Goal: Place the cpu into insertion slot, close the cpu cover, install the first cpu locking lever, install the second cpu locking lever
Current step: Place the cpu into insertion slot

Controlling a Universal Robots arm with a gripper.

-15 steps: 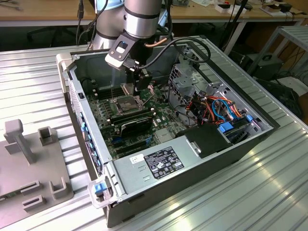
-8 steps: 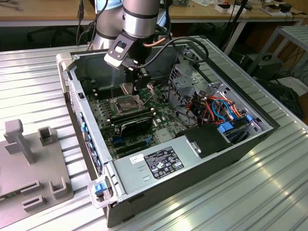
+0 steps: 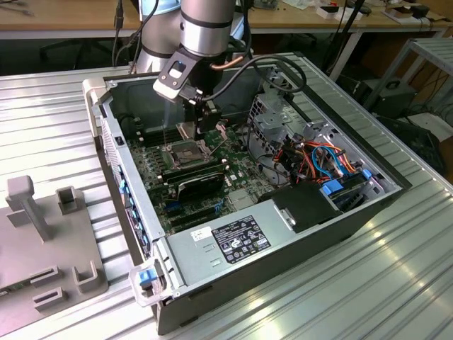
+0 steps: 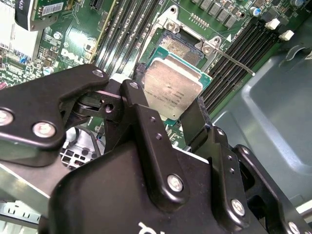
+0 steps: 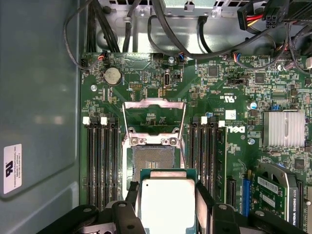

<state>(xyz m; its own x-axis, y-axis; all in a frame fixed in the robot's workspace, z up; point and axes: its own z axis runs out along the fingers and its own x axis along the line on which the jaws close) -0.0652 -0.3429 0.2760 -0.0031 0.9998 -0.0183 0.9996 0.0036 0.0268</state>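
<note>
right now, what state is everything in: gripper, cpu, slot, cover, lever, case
gripper: shut on the cpu, above the board
cpu: held between the fingers, not in the slot
insertion slot: empty, uncovered
cpu cover: open, tipped up off the slot
locking lever: unlatched, sticking out beside the slot
computer case: side open, board exposed

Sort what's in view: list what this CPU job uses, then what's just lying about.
In use: silver-topped square cpu, clamped in the black gripper; dark square insertion slot; silver hinged cpu cover, raised open; thin metal locking lever.
Bystanders: long black memory slots; round silver coin battery; finned silver heatsink; grey fixture plate.
</note>
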